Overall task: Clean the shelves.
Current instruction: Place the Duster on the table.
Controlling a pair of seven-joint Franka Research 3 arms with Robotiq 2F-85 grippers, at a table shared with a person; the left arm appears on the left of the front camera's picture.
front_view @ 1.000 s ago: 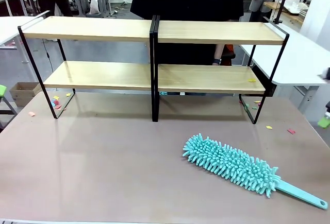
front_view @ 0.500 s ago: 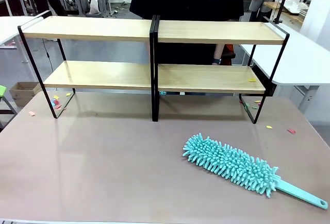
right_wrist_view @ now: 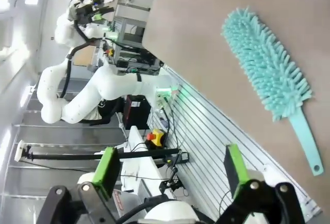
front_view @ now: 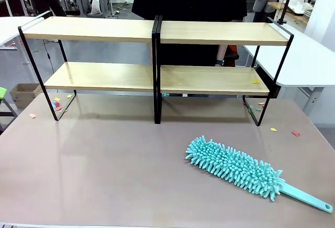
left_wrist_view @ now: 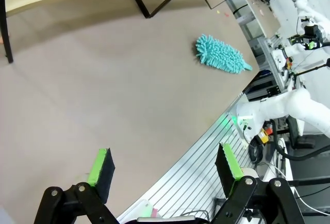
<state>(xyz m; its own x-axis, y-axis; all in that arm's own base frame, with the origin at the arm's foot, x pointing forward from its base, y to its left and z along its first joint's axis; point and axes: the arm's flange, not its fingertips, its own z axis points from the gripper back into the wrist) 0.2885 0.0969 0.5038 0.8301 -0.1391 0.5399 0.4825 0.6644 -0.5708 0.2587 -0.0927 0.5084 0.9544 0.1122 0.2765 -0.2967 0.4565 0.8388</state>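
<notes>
Front view: the shelves (front_view: 156, 55) stand at the desk's (front_view: 104, 175) far side, the duster (front_view: 235, 167) lying loose. Both hands (left_wrist_view: 165, 170) (right_wrist_view: 172, 170) gape, empty; a poor grab could shove the duster off the edge.

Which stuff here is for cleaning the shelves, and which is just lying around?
For the job:
- the shelves, two wooden tiers on a black frame
- the teal duster, lying on the table
- the paper scraps on the lower right board

Just lying about:
- the cardboard box on the floor
- the white tables behind
</notes>
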